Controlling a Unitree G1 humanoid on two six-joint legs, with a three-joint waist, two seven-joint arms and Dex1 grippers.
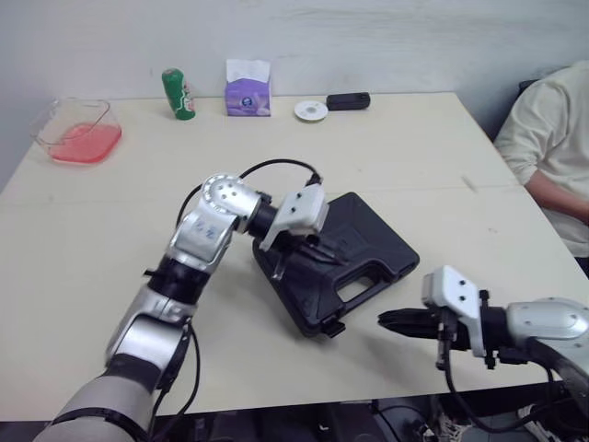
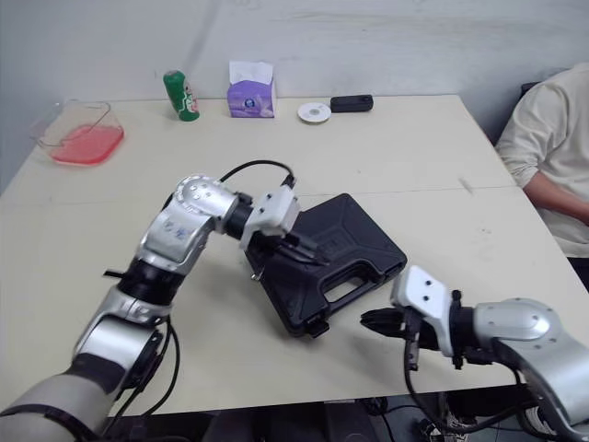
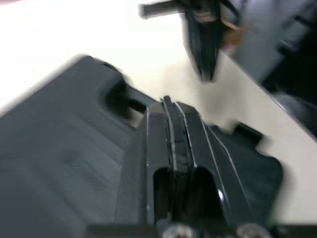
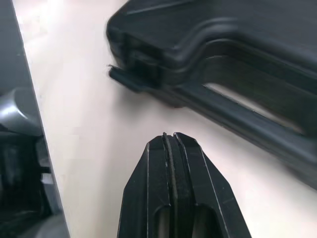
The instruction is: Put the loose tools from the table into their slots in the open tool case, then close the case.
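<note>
The black plastic tool case (image 1: 368, 241) lies closed on the beige surface (image 1: 101, 230). My left pincer (image 1: 311, 247), clenched empty, hovers over its lid; my right pincer (image 1: 386, 319), clenched empty too, is near its handle edge.

Wide beige table (image 1: 405, 147) is set against pale grey wall (image 1: 386, 37); rm is lit evenly, w/ diffuse light.

Even soft light, left wrist blurred

Silver arms (image 1: 210, 228), white wrists (image 1: 301, 212) (black cables (image 1: 276, 165)), black fingers (image 4: 192, 191)
</note>
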